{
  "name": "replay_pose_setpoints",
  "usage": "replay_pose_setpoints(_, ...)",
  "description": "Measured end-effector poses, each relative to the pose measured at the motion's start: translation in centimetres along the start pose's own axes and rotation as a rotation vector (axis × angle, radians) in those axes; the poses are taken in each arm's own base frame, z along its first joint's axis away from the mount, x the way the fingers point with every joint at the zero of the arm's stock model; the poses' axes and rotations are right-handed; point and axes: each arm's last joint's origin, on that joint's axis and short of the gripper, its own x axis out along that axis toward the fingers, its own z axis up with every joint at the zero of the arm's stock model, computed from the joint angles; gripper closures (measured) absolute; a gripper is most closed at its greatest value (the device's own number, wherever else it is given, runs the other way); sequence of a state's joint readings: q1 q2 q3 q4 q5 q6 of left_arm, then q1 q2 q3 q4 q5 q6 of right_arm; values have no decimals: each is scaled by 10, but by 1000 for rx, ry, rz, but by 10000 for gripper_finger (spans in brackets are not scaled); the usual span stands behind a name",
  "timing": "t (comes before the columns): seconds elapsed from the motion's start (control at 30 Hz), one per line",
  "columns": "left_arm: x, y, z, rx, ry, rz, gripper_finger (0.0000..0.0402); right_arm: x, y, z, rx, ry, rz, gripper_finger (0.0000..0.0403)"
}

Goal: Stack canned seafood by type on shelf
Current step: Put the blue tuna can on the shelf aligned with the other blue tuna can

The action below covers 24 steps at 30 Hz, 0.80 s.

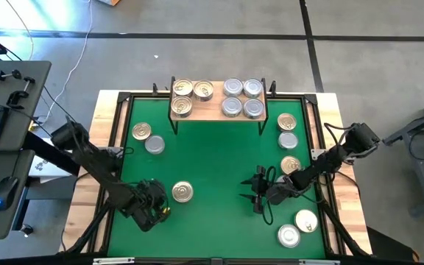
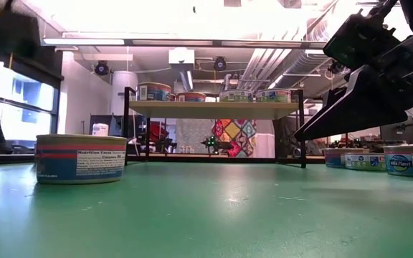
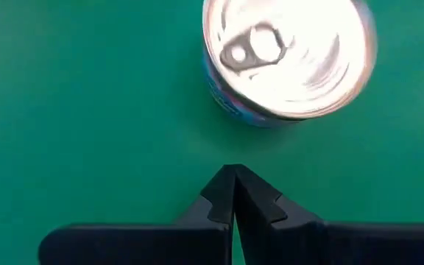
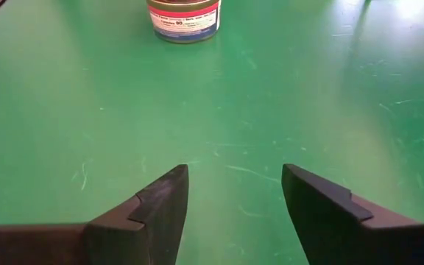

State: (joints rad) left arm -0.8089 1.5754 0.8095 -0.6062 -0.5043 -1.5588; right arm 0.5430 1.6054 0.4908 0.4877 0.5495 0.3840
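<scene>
Canned seafood sits in three places, operator: seven tins on the shelf (image 1: 219, 112), the rest loose on the green table (image 1: 212, 158).

Your right gripper (image 1: 257, 193) hangs low over bare green near the table's middle, fingers (image 4: 160, 202) apart, nothing between them. It points across at a lone gold-lidded tin (image 1: 182, 193), which lies well apart from it, so judge this as a free gripper lining up for a pick, not a carry.

Your left gripper (image 1: 157, 208) has its fingers pressed together, empty, moving just beside that same tin; in the left wrist view the tin's pull-tab lid (image 3: 289, 51) lies just ahead of the closed tips.

Outward: the shelf stands at the far edge. Three gold-lidded tins (image 1: 182, 89) are grouped at its left end, four silver-lidded tins (image 1: 242, 98) at its right, so the sorting by lid type is already set up.

Left side of the table: one gold-lidded tin (image 1: 141, 132) and one silver-lidded tin (image 1: 154, 145), touching or nearly so. Right edge: a column of three tins (image 1: 288, 140) beyond the right arm, and two more tins (image 1: 298, 228) near the front corner.

Roughly half done. Stacking will need a second layer, since the shelf top has little free room.
</scene>
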Motion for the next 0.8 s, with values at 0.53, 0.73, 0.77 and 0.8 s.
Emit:
replay_pose_setpoints(0.53,68,-37,47,169,-295,-231,401,3,-5,2,20,-3,-18,189)
replay_pose_setpoints(0.73,57,-31,55,185,-229,-181,401,13,-21,8,9,16,1,141)
replay_pose_setpoints(0.77,57,-26,54,169,-204,-140,401,16,-25,9,1,10,-4,127)
replay_pose_setpoints(0.8,58,-21,52,152,-182,-92,401,20,-29,10,-12,5,-15,111)
